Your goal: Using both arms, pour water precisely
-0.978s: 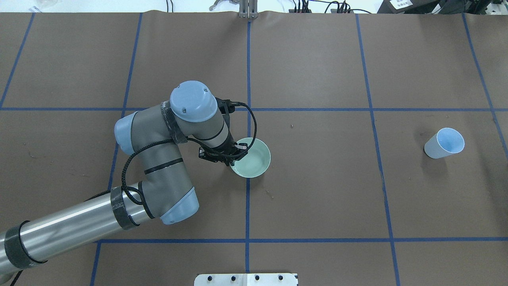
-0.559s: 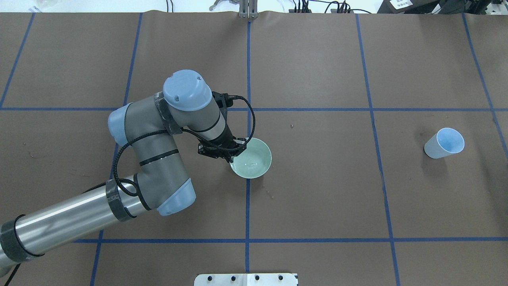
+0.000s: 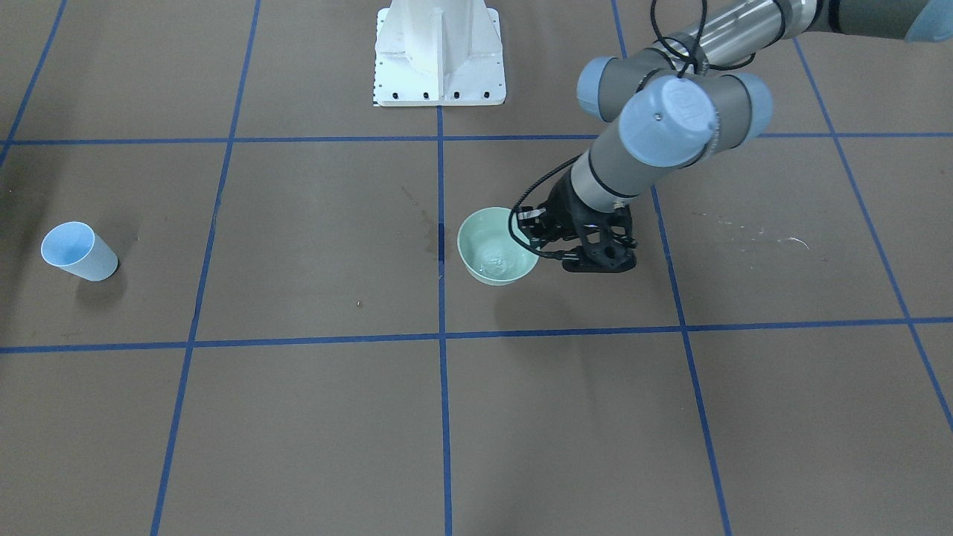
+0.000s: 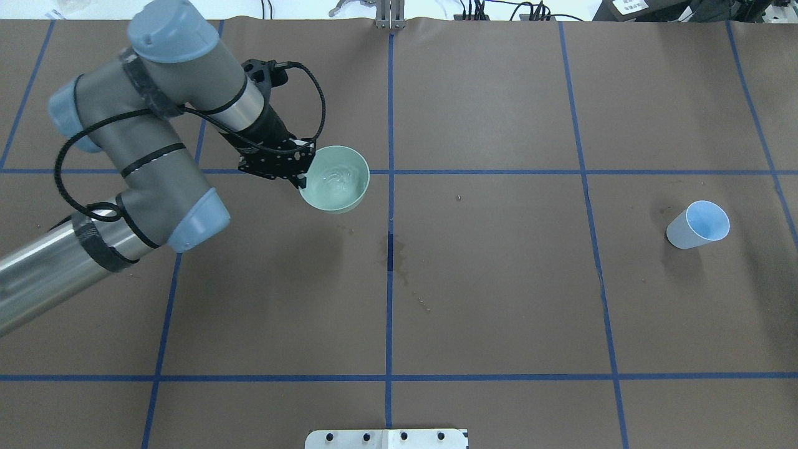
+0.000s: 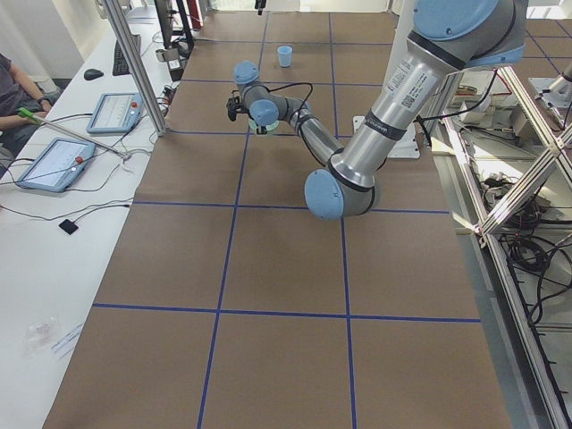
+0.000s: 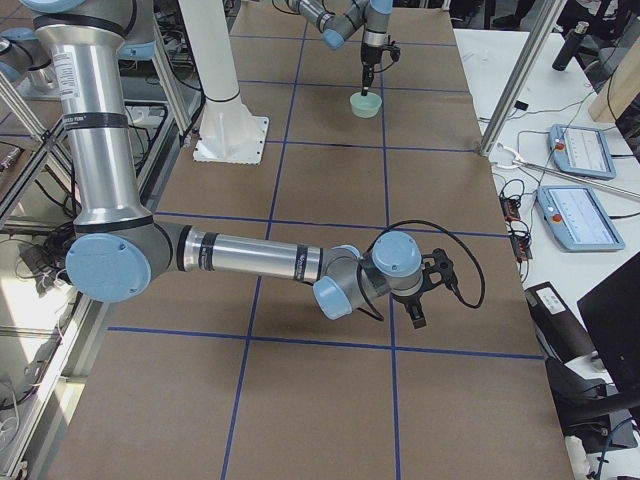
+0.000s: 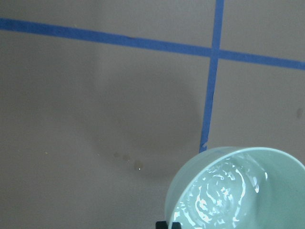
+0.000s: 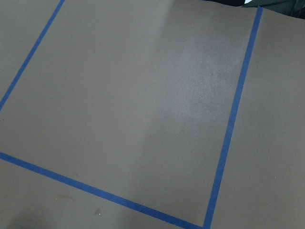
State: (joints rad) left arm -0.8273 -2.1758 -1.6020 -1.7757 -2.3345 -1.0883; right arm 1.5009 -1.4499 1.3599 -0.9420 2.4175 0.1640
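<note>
Upper left, we see the left gripper [image 4: 303, 173] clamped on the rim of the green bowl [image 4: 341, 190], held level above the table [image 4: 499, 299] (so the water [image 4: 333, 178] glinting inside does not spill). Far right, the blue cup [image 4: 698, 224] waits, likely the target; the right gripper [image 6: 414, 315] is open.

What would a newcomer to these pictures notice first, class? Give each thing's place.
The left arm reaches out, its tool clamped on the rim of a pale green bowl holding rippling water. On the robot's right a pale blue cup stands alone, and a dark stain marks the table near its middle.
</note>
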